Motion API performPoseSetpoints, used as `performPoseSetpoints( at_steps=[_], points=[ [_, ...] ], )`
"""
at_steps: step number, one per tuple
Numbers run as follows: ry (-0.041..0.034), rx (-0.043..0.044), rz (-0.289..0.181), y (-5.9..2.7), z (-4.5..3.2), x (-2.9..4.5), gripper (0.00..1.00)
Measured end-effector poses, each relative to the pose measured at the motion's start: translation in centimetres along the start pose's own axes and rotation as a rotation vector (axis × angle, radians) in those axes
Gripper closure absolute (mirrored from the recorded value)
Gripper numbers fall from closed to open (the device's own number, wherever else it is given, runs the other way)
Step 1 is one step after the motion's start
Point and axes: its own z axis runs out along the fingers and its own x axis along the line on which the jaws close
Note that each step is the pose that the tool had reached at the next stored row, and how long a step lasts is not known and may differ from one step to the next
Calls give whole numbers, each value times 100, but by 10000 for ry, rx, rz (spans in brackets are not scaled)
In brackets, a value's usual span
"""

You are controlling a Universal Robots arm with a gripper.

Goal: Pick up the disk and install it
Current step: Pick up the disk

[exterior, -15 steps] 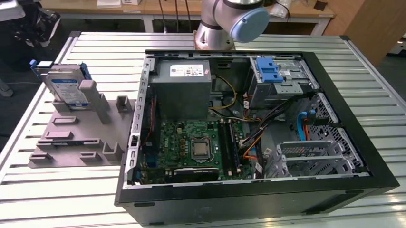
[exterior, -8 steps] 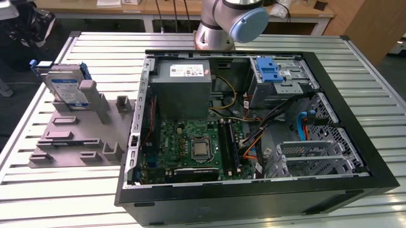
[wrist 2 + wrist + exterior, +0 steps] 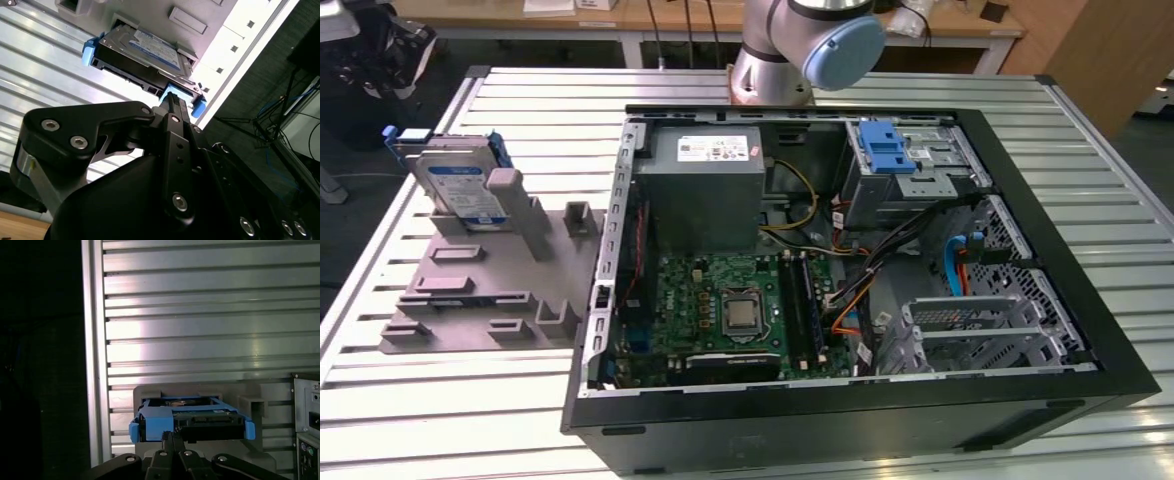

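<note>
The disk (image 3: 460,185) stands on edge in a slot of a grey holder (image 3: 494,290) on the exterior view's left, beside the open computer case (image 3: 854,400). It is a silver drive with a white-and-blue label in a blue carrier. Both wrist views show the disk (image 3: 145,47) (image 3: 192,420) ahead of my gripper (image 3: 171,97) (image 3: 171,436). The black fingers are shut together with nothing between them. Their tips point at the carrier's blue edge, apart from it.
Inside the case are a grey power supply (image 3: 707,190), a green motherboard (image 3: 734,310), loose cables, a blue latch on a metal cage (image 3: 891,150) and a metal drive cage (image 3: 987,330). Everything rests on a slatted metal table (image 3: 520,100). The arm's base (image 3: 781,50) rises behind the case.
</note>
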Motion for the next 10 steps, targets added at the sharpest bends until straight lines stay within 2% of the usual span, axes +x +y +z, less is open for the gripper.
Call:
performPoseSetpoints(
  at_steps=[10],
  points=[
    [4,2,-256,0,0,0,89]
  ],
)
